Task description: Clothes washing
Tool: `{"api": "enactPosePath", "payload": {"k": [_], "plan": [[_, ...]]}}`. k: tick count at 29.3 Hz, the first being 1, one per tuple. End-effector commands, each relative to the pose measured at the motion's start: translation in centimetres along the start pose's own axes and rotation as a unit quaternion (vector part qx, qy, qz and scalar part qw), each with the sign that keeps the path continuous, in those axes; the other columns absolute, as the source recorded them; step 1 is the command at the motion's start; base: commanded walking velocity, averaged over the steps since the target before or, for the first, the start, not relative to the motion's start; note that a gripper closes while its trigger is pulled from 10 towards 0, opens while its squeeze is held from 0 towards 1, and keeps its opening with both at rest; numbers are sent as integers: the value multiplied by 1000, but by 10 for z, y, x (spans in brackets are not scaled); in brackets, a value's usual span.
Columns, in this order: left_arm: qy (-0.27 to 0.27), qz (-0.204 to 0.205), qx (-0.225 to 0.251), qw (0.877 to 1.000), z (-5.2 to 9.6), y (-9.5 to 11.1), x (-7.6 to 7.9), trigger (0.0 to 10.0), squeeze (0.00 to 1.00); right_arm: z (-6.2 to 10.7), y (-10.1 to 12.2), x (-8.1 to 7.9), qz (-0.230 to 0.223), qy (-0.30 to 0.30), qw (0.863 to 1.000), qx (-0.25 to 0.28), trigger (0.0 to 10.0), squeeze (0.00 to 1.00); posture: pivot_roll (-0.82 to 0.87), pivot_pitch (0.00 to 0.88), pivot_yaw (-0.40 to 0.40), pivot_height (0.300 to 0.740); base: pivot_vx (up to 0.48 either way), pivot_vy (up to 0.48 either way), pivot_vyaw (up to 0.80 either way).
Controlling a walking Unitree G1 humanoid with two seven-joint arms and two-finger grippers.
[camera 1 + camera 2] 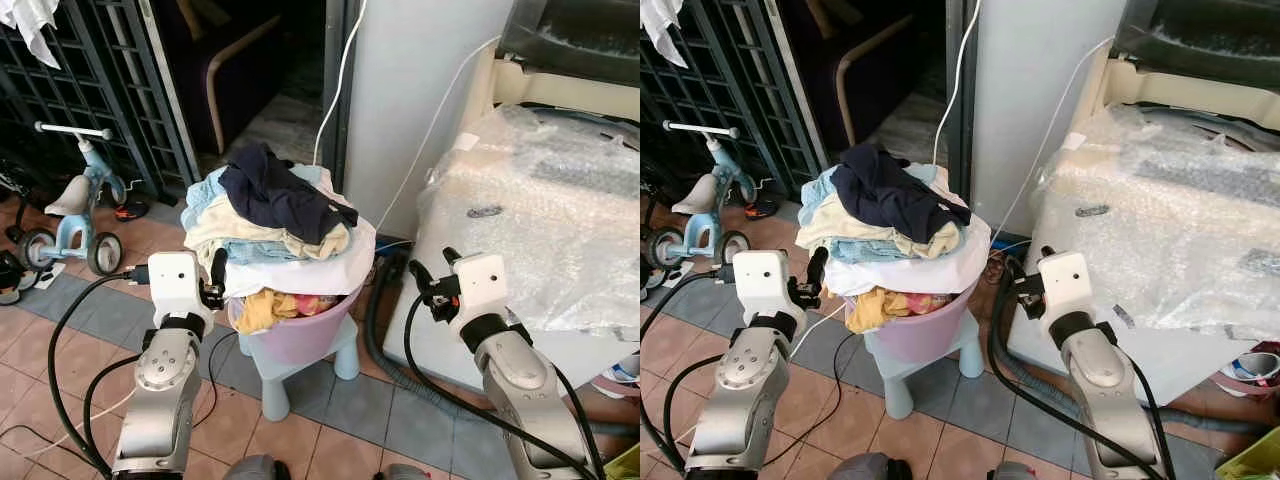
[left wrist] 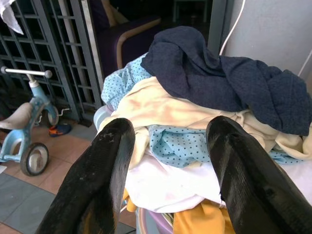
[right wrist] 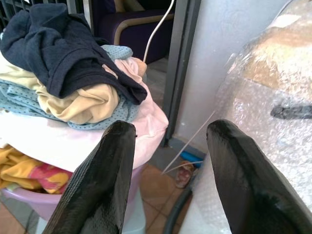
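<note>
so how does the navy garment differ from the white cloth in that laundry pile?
The navy garment lies crumpled at the very top; the white cloth sits low, draped over the pink basin's rim. Navy is dark and bunched; white is pale and spread flat. Both lie in the same heap, untouched by either gripper.

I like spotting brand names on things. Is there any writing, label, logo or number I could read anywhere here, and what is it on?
No text can be read.
Washing machine: a dark oval mark under its bubble wrap may be a badge, too blurred to read.
Clothes pile, pink basin, tricycle: no visible writing.
</note>
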State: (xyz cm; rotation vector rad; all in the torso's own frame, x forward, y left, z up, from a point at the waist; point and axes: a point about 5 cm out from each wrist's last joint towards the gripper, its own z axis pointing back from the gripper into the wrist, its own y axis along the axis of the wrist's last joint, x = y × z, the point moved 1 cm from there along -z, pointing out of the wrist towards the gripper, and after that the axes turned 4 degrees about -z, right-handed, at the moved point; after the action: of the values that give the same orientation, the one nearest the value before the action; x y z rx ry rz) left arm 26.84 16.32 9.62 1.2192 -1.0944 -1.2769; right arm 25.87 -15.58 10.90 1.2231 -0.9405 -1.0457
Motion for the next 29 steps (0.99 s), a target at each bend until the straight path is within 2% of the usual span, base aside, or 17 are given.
{"api": "enactPosePath", "payload": {"k": [1, 2, 3, 4, 5, 6, 7, 8, 11, 17, 26, 29], "plan": [[1, 0, 16, 1000, -2, 8, -1, 10000, 0, -6, 7, -10, -18, 2, 1000, 10, 10000, 0, -46, 32, 48, 740, 247, 0, 0], [2, 2, 17, 1000, -3, 8, 0, 10000, 0, -12, 12, -8, 21, -38, 998, 41, 10000, 0, -39, 31, 44, 740, 247, 0, 0], [3, 2, 17, 1000, -3, 9, 1, 10000, 0, -15, 12, -10, 15, -44, 998, 40, 10000, 0, -38, 30, 43, 740, 244, 0, 0], [3, 3, 18, 1000, -4, 9, 1, 10000, 0, -17, 13, -13, 18, -34, 998, 42, 10000, 0, -36, 29, 41, 740, 247, 0, 0], [4, 5, 19, 1000, -5, 10, 2, 10000, 0, -19, 17, -17, 46, -27, 997, 50, 10000, 0, -30, 36, 38, 740, 259, 0, 0], [4, 5, 19, 1000, -5, 10, 2, 10000, 0, -19, 17, -17, 46, -27, 997, 50, 10000, 0, -30, 36, 38, 740, 259, 0, 0], [4, 6, 20, 1000, -5, 11, 2, 10000, 0, -20, 19, -17, 68, -31, 995, 59, 10000, 0, -29, 38, 37, 740, 259, 0, 0], [5, 6, 21, 1000, -5, 12, 2, 10000, 0, -22, 21, -17, 36, -43, 996, 63, 10000, 0, -28, 41, 38, 740, 281, 0, 0], [5, 6, 20, 1000, -5, 11, 2, 10000, 0, -24, 26, -17, 19, -45, 996, 69, 10000, 0, -34, 46, 39, 740, 294, 0, 0], [-2, 13, 16, 1000, -6, 10, 5, 10000, 0, -32, 44, -22, 49, -11, 993, 110, 10000, 0, -38, 51, 29, 740, 300, 0, 307], [4, 16, 13, 1000, -5, 9, 5, 10000, 0, -37, 49, -23, 62, 9, 991, 116, 10000, 0, -27, 59, 20, 740, 293, 0, 776], [3, 18, 8, 1000, -4, 8, 4, 10000, 0, -41, 52, -29, 71, 27, 990, 122, 10000, 0, -23, 59, 17, 740, 270, 0, 0]]}}
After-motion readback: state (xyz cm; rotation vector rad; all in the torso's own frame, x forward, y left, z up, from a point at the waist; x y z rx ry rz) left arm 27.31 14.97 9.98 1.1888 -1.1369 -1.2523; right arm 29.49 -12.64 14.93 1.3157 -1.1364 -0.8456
